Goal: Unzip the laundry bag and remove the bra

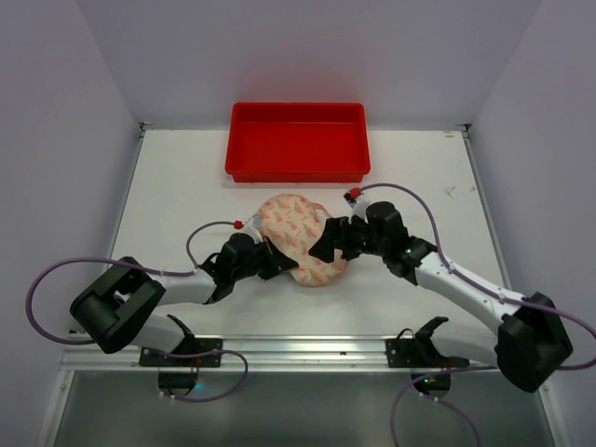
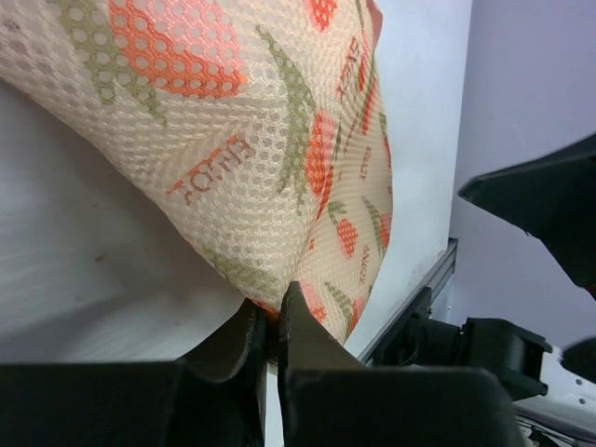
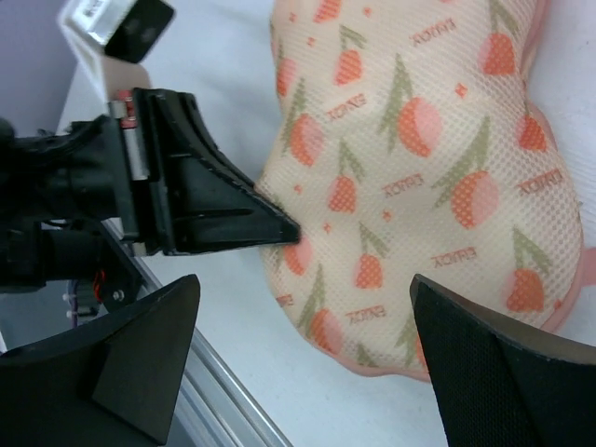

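The laundry bag [image 1: 300, 233] is a cream mesh pouch with red-orange prints and pink trim, lying mid-table. My left gripper [image 1: 284, 264] is at its left side, shut on a pinch of mesh at the bag's edge [image 2: 251, 140]; the jaws [image 2: 273, 312] meet on the fabric. The right gripper [image 1: 326, 244] hovers at the bag's right side. It is open, its wide-spread fingers [image 3: 305, 284] straddling the near lobe [image 3: 419, 140] without touching it. The left gripper's tips [image 3: 289, 231] show pressed into the mesh. The zipper's pull cannot be made out. The bra is hidden.
A red rectangular tray [image 1: 296, 140] stands behind the bag near the back wall. An aluminium rail [image 1: 298, 349] runs along the table's near edge. Grey walls close in left and right. The two wrists are close together over the bag.
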